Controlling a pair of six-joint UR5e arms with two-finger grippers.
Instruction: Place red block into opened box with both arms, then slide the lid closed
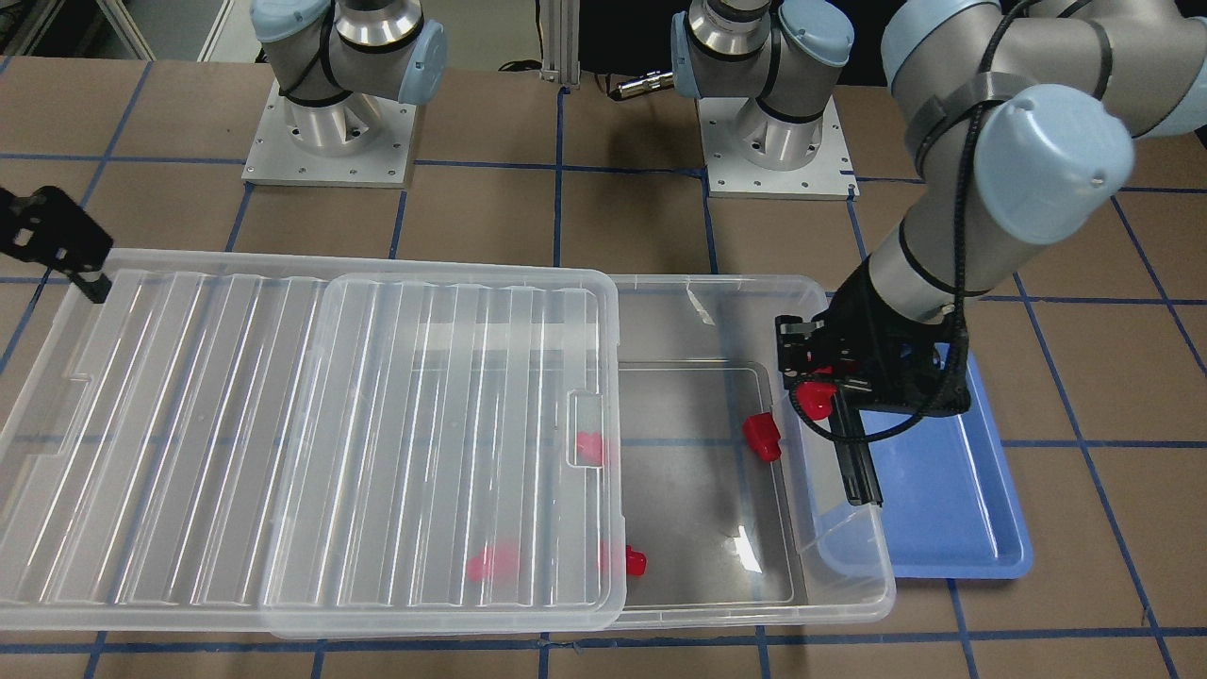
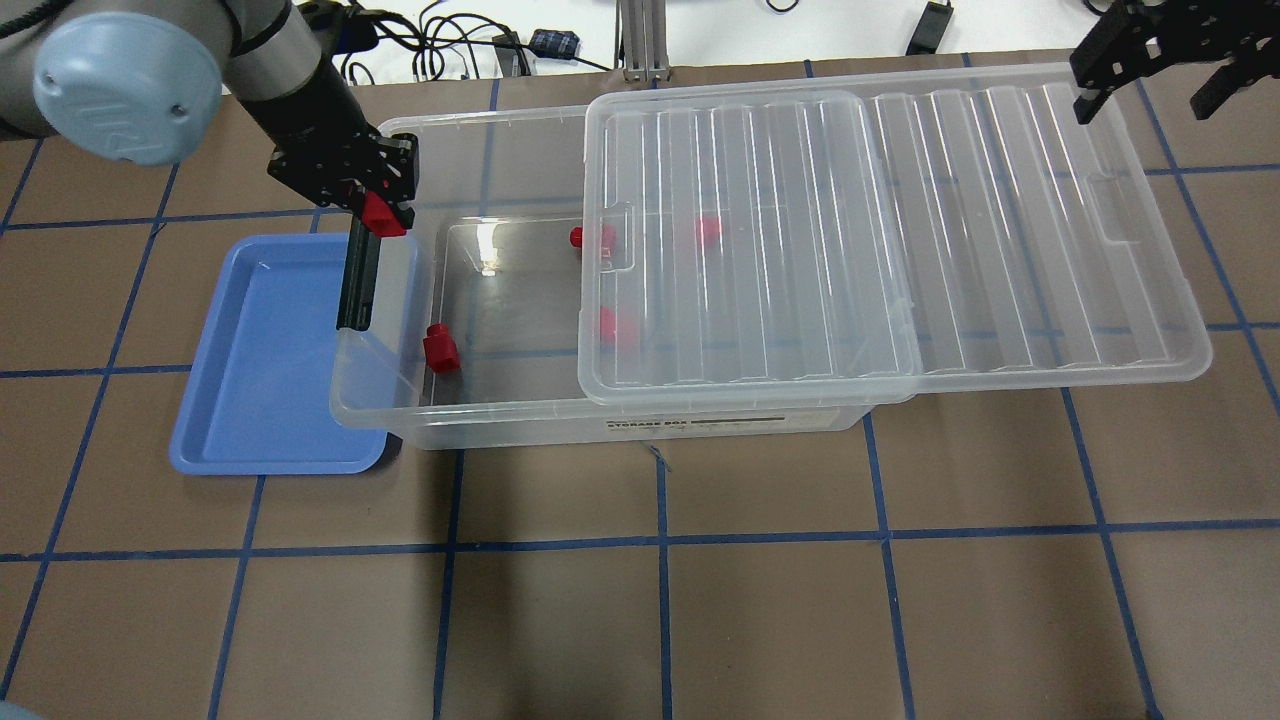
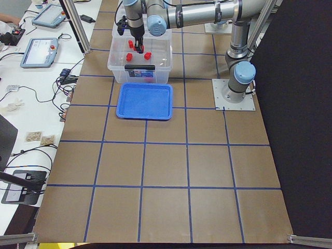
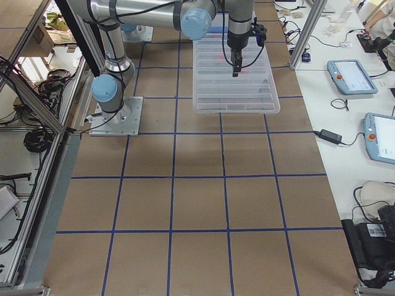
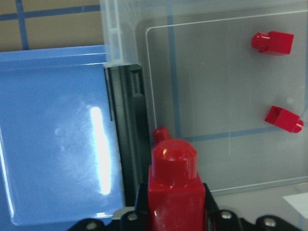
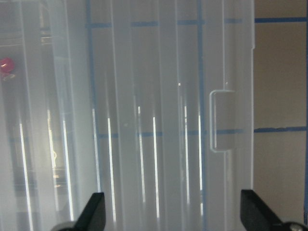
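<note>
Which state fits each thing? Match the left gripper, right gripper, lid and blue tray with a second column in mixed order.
Things:
1 left gripper
2 right gripper
3 lid
4 blue tray

States:
A slid partly off the box
B shut on a red block
C holds nothing, at the box's black-edged end
D open, above the lid's outer end

Pairs: 1-B, 2-D, 3-A, 4-C

Two loose blocks (image 1: 490,563) register only as pink smudges under the ribbed lid (image 1: 311,443). The overhead view's top edge clips the right gripper (image 2: 1147,105). From its wrist camera, the left gripper (image 5: 173,211) sits mostly hidden behind the red block (image 5: 173,183) it clamps, both cropped below.
</note>
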